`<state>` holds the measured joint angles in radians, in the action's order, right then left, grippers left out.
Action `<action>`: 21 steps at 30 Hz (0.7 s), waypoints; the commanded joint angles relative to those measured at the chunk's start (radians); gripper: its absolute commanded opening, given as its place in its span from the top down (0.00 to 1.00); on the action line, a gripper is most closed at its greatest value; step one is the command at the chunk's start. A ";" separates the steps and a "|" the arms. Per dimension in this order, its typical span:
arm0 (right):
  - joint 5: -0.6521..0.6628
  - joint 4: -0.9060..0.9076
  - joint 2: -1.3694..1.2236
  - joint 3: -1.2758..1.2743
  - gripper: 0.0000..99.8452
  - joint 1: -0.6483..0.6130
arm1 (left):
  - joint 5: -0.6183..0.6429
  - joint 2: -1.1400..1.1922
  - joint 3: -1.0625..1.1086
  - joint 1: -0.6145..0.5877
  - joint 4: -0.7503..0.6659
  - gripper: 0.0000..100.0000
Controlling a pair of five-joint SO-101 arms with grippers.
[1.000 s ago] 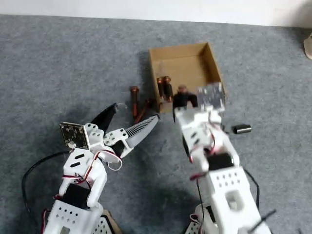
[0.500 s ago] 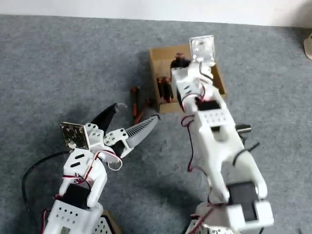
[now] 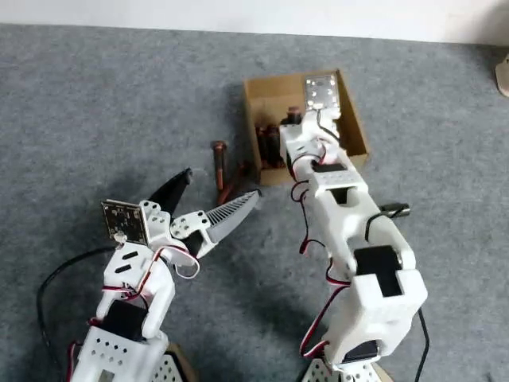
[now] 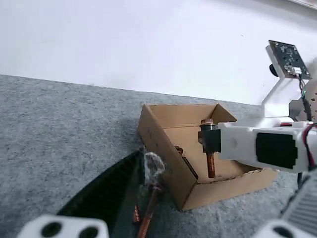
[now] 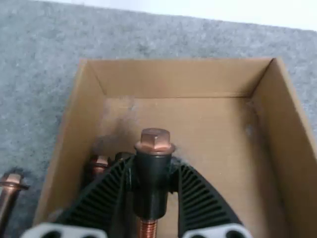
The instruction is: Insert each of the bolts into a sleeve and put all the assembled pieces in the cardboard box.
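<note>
The open cardboard box (image 3: 258,86) sits at the back centre of the grey mat. My right gripper (image 3: 293,121) hangs over the box, shut on a black sleeve (image 5: 151,173) with a copper bolt (image 5: 155,141) through it, held upright. The left wrist view shows that bolt (image 4: 211,161) hanging inside the box (image 4: 223,191). Two assembled pieces (image 3: 268,143) lie in the box's left side. Two loose bolts (image 3: 220,165) lie just left of the box. My left gripper (image 3: 208,197) stands open right in front of them, holding nothing. A loose sleeve (image 3: 394,210) lies right of the right arm.
The right arm stretches from the front edge to the box and covers its front wall. A pale object (image 3: 503,76) sits at the far right edge. A black cable (image 3: 48,278) loops at the left arm's base. Bare mat lies left and behind.
The right arm has stretched forward from in front of the box to over its inside, carrying the bolt in its sleeve. The left arm has kept still.
</note>
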<state>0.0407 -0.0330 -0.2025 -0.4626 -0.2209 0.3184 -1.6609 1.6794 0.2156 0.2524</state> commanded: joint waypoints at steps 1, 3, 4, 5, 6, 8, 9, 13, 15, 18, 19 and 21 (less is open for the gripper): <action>0.003 -0.024 0.030 0.062 0.93 0.016 | -0.006 -0.001 0.024 0.018 -0.003 0.55; 0.002 0.067 0.061 0.068 0.88 0.018 | -0.006 -0.001 0.024 0.018 -0.003 0.55; -0.002 0.117 0.081 0.070 0.86 0.016 | -0.006 -0.001 0.024 0.018 -0.003 0.55; -0.018 0.159 0.101 0.070 0.86 0.012 | -0.006 -0.001 0.024 0.018 -0.003 0.55; -0.048 0.186 0.128 0.070 0.86 0.010 | -0.006 -0.001 0.024 0.018 -0.003 0.55; -0.104 0.223 0.177 0.070 0.86 0.010 | -0.006 -0.001 0.024 0.018 -0.002 0.55; -0.120 0.240 0.200 0.068 0.86 0.010 | -0.006 -0.001 0.024 0.018 -0.002 0.55; -0.173 0.286 0.295 0.062 0.86 0.018 | -0.006 -0.001 0.024 0.018 -0.002 0.55; -0.213 0.332 0.344 0.061 0.86 0.053 | -0.006 -0.001 0.024 0.018 -0.002 0.55; -0.298 0.398 0.407 0.061 0.86 0.127 | -0.006 -0.001 0.024 0.018 -0.002 0.55; -0.322 0.426 0.426 0.061 0.86 0.156 | -0.006 -0.001 0.024 0.018 -0.002 0.55; -0.388 0.484 0.460 0.061 0.86 0.208 | -0.006 -0.001 0.024 0.018 -0.002 0.55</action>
<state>-0.2631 0.3874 0.1657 -0.4473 -0.0905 0.3184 -1.6594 1.6794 0.2156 0.2524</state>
